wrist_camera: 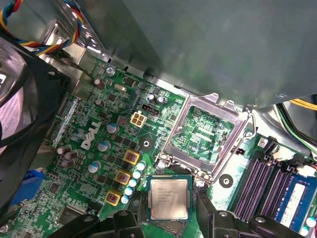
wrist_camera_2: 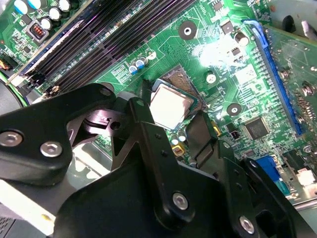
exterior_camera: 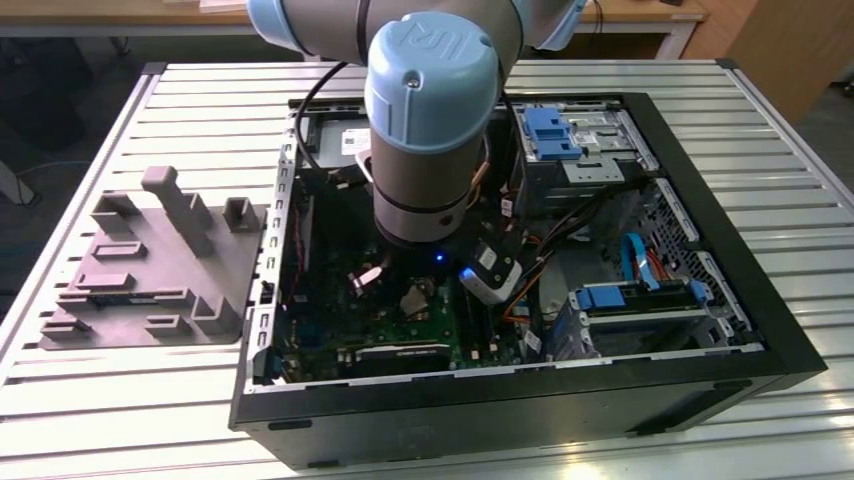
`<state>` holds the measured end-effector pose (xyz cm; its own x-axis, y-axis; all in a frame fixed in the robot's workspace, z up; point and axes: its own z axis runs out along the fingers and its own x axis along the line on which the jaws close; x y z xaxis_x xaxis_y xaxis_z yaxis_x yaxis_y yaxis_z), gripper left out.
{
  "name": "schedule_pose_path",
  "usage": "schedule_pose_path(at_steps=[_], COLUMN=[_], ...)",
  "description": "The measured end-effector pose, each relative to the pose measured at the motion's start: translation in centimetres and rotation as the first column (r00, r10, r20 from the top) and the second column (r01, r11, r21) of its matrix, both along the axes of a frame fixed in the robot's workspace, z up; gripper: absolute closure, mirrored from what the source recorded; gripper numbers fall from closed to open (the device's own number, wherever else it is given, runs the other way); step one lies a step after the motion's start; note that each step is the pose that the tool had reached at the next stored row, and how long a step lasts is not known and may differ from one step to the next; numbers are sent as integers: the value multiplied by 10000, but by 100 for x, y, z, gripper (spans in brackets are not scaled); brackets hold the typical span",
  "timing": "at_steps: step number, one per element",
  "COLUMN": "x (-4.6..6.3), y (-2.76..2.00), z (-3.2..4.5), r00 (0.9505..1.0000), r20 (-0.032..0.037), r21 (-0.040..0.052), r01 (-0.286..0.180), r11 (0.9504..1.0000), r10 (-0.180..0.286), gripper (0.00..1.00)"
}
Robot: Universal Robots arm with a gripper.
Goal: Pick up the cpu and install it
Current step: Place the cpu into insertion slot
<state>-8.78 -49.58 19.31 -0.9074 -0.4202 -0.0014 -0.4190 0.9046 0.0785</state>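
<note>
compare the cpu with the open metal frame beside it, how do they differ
The cpu has a solid pale silvery top; the metal frame is an open window with the green motherboard showing through. In the first wrist view the cpu looks smaller than the frame. The cpu sits right at the gripper; the frame lies clear of it. Both are squarish and silvery, on that motherboard.

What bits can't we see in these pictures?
- Exterior view: the arm hides the middle of the motherboard.
- Second wrist view: the gripper covers the motherboard beneath its black body.
- Both wrist views: the cpu covers what lies under it.
</note>
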Motion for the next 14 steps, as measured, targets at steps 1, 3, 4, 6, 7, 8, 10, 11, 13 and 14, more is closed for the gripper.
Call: schedule_pose_path(at_steps=[1, 3, 4, 6, 7, 8, 10, 11, 13, 14], x=[0, 0, 0, 0, 0, 0, 0, 0, -1, 0], y=[0, 0, 0, 0, 0, 0, 0, 0, -1, -1], z=[-3, -6, -9, -13, -13, -14, -17, -17, -17, -18], r00=[10000, 10000, 10000, 10000, 10000, 10000, 10000, 10000, 10000, 10000], r20=[1, 0, 0, 0, 0, -1, 1, 0, -3, -3], r21=[2, 0, 1, -1, -1, -2, 0, -1, -6, -5], r01=[0, 0, 0, 0, 0, 0, 0, 0, 0, 0], r11=[10000, 10000, 10000, 10000, 10000, 10000, 10000, 10000, 10000, 10000], r10=[0, 0, 0, 0, 0, 0, 0, 0, 0, 0], gripper=[45, 45, 45, 45, 45, 45, 46, 53, 59, 61])
